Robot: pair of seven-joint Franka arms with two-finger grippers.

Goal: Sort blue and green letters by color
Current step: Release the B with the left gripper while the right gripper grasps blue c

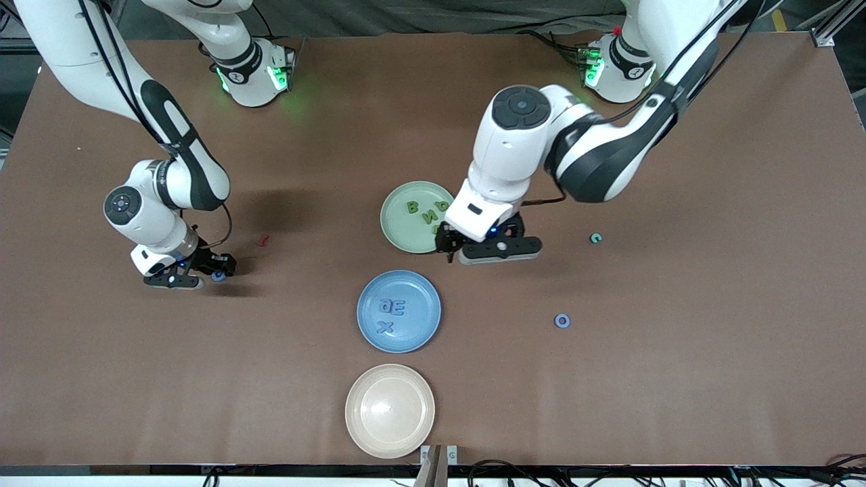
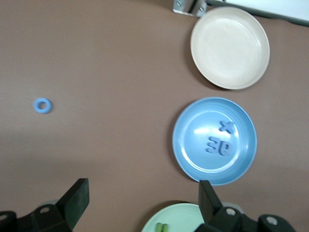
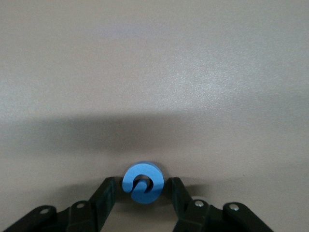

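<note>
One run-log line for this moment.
right gripper: closing around small blue letter on table | left gripper: open over pale green plate rim | blue ring letter: unsorted

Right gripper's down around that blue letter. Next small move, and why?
Probably finish closing, then lift. The right gripper sits low on the table with its fingers flanking the blue letter, and the blue plate with the other blue letters is where it likely belongs.

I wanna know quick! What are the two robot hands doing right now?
Left gripper: open, holding nothing, over the green plate.
Right gripper: fingers closing around a blue letter on the table.
</note>
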